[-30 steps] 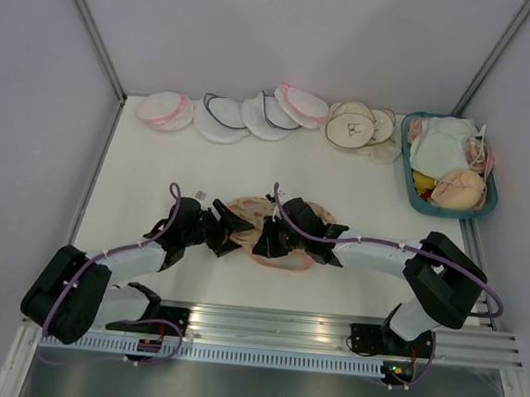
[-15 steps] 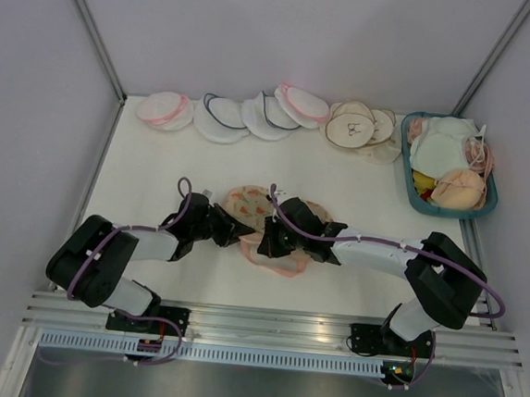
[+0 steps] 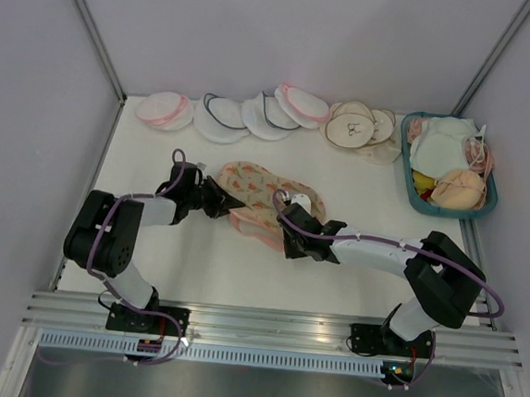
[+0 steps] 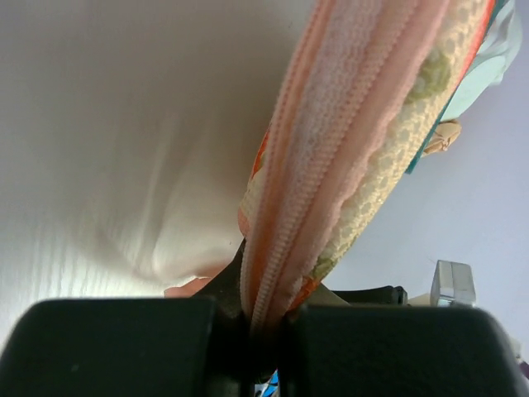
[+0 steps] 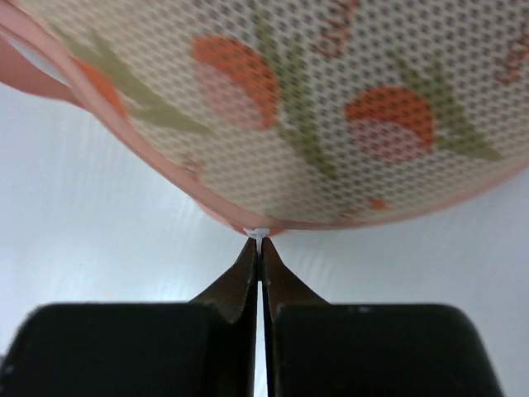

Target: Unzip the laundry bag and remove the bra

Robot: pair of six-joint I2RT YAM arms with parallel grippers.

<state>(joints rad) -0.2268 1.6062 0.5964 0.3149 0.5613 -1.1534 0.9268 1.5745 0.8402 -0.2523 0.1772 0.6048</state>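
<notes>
- Right gripper, at the near edge of the laundry bag: jaws pressed together on a tiny pale tab at the pink trim, likely the zip pull
- Left gripper, at the bag's left end: jaws pinching the ribbed pink zip tape
- Unzipping is in hand; the next move calls for drawing the pull along the curved trim while the left anchors
- Bag: two-lobed cream mesh with orange-green prints; bra unseen, presumably inside
- Round pouches lie well beyond it

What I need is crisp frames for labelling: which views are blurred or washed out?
Top external: evenly lit and sharp, only soft shadows. Left wrist: zip trim of the laundry bag blurs toward the left gripper, and the table is pale and featureless. Right wrist: mesh print is crisp, while the right gripper is a dark silhouette.
</notes>
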